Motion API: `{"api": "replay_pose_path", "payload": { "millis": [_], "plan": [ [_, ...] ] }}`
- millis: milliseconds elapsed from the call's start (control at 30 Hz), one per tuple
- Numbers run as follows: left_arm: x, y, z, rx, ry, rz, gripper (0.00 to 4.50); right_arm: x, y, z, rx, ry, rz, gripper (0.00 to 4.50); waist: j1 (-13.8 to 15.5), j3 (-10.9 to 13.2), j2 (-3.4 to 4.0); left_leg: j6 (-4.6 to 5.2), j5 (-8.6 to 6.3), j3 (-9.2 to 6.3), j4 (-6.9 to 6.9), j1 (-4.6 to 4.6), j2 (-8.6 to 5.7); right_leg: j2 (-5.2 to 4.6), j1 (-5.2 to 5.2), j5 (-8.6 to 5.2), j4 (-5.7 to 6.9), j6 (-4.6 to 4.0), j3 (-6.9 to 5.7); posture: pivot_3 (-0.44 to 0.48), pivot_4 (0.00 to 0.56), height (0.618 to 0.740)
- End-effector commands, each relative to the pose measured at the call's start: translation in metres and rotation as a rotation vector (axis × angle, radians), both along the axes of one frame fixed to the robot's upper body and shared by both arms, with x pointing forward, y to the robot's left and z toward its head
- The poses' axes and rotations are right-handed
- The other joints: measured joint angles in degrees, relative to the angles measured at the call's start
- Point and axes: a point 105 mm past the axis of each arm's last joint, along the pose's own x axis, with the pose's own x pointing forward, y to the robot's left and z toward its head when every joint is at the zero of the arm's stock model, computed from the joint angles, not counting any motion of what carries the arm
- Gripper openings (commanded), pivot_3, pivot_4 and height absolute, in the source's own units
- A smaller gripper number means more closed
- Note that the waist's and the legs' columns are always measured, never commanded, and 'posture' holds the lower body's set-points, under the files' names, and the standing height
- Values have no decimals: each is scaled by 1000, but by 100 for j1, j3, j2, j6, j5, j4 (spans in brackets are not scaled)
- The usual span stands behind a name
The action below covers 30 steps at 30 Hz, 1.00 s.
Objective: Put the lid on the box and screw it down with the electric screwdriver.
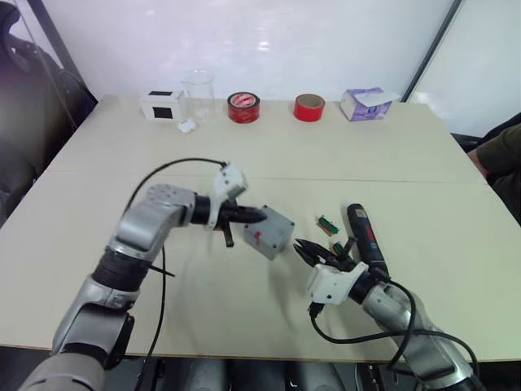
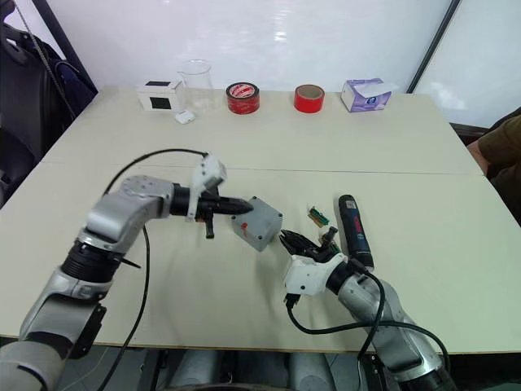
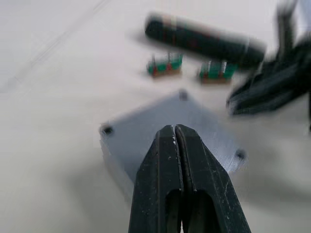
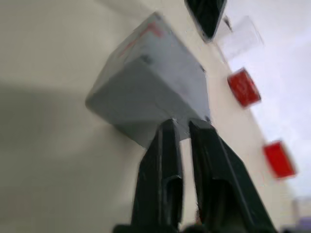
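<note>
Lid sits on the box, the two forming one closed grey block near the middle of the table, with dark screw holes at the lid's corners and a small red mark on the side wall facing the robot. The left gripper reaches in from the left with its two black fingers pressed together, nothing between them, and their tips rest on or just over the lid's top; whether they actually touch it I cannot tell. The electric screwdriver lies flat on the table to the right of the box, well apart from it, its length running toward and away from the robot. Two small green pieces lie between the box and the screwdriver. The right gripper sits low over the table just in front of these pieces and beside the near end of the screwdriver, pointing toward the box; its fingers stand a narrow gap apart and hold nothing. Along the far edge of the table stand a white box with a black panel, a clear cup, two rolls of red tape and a tissue box.
</note>
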Motion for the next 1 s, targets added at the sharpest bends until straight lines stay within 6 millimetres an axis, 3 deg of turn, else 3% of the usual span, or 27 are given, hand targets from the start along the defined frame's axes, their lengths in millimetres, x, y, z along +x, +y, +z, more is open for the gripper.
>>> {"api": "replay_pose_path", "payload": {
  "millis": [33, 133, 233, 333, 500, 767, 1000],
  "plan": [
    [13, 21, 28, -93, -25, 86, 0, -3, 5, 13, 143, 136, 23, 377, -1, -1, 3, 0, 0, 0, 0, 0, -2, 0, 0, 0, 0, 0, 0, 0, 150, 740],
    [29, 37, 22, -78, -32, 190, 0, -5, 13, 12, 205, 256, 40, 377, 6, 0, 4, 0, 0, 0, -1, 0, -7, -1, 0, 0, -1, 0, -1, 0, 150, 740],
    [39, 41, -4, -6, -38, 248, 0, -1, 15, -8, 198, 468, 22, 377, 3, 0, 3, 0, 0, 0, -1, -9, -6, -1, -8, 0, -2, -1, -1, 0, 150, 740],
    [38, 34, -28, 34, -26, 237, 0, 10, 11, -4, 207, 476, -1, 377, 29, 0, 4, 0, 0, 1, -1, -25, -6, -5, -22, 1, -2, -2, -1, 0, 150, 740],
    [33, 21, -57, 108, -25, 204, 0, 10, 12, -6, 175, 512, 21, 377, 40, 1, 3, -4, 2, 5, -1, -64, -17, -6, -63, 3, -1, 0, 0, 0, 150, 740],
    [3, 2, -75, 127, 5, 68, 0, 23, 13, -4, 153, 495, 9, 377, 0, 1, 4, -3, 2, 5, -4, -62, -14, -2, -66, 4, 1, 1, -1, 0, 150, 740],
    [-11, 3, -77, 135, 31, 48, 0, 41, 7, 3, 153, 443, -38, 377, 10, 2, 5, -4, 2, 5, -8, -62, -14, -4, -68, 3, 1, 0, -2, 0, 150, 740]
  ]
}}
